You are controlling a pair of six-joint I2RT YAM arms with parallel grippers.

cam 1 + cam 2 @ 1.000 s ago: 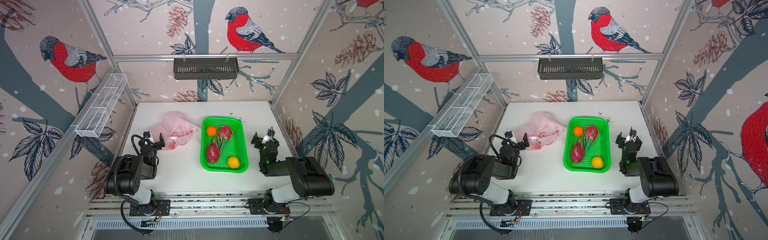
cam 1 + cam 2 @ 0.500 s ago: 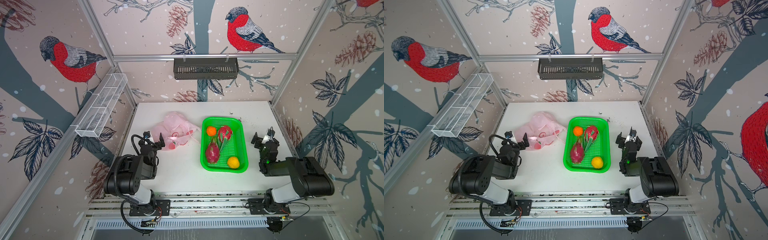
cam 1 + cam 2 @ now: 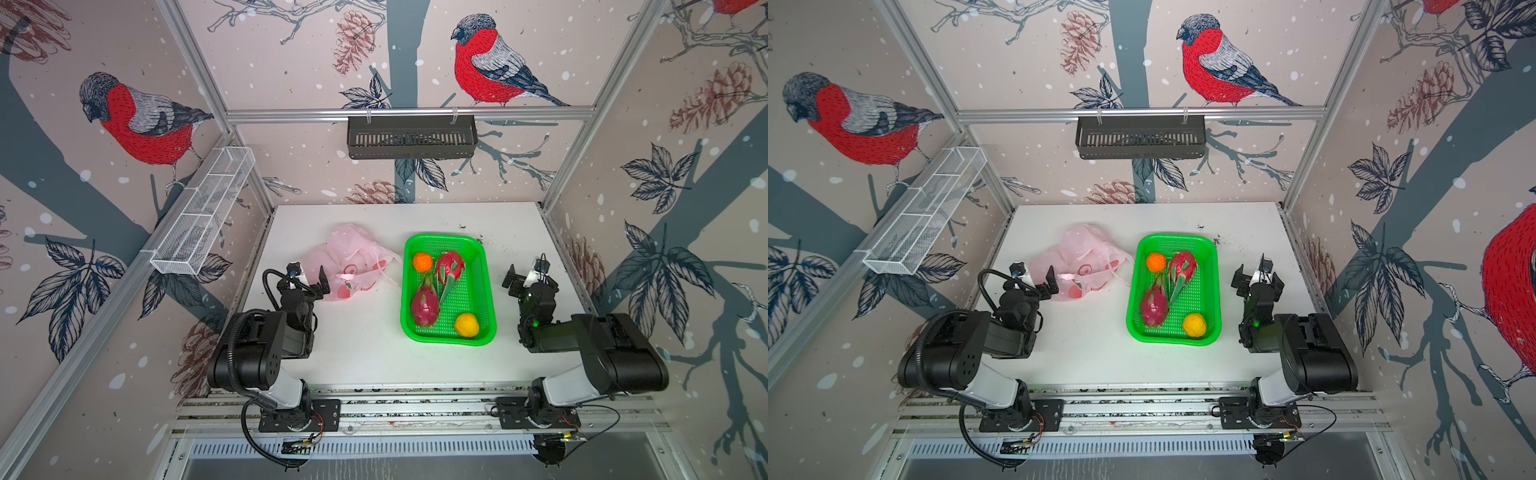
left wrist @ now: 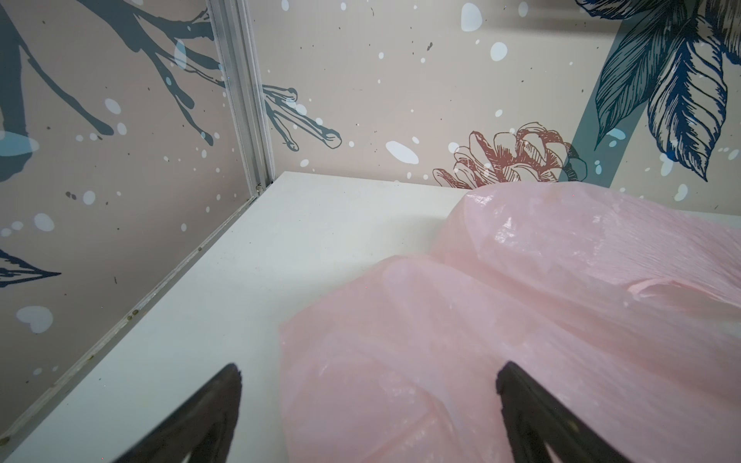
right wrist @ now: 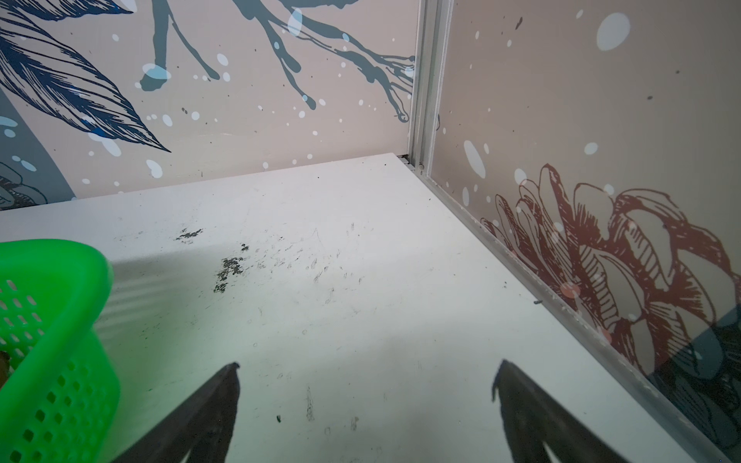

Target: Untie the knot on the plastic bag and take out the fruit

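In both top views the pink plastic bag (image 3: 353, 259) lies slack and crumpled on the white table (image 3: 365, 357), left of centre in the frame. A thin handle strand (image 3: 386, 276) trails toward the green basket (image 3: 469, 291) just beside it on the right. The fruit sits in the basket: one dragon fruit (image 3: 450, 266) near the upper end, another dragon fruit (image 3: 424, 305) at lower left, an orange ball (image 3: 422, 262) in the upper left corner and a second orange ball (image 3: 466, 325) at lower right.

The left gripper (image 3: 309, 272) stands wide open and holds nothing, at the bag's lower left edge. In the left wrist view one finger is over pink film and the other over bare table; whether it touches the bag cannot be told. The right gripper (image 3: 525, 274), also spread wide and empty, is over bare table right of the basket, apart from it.
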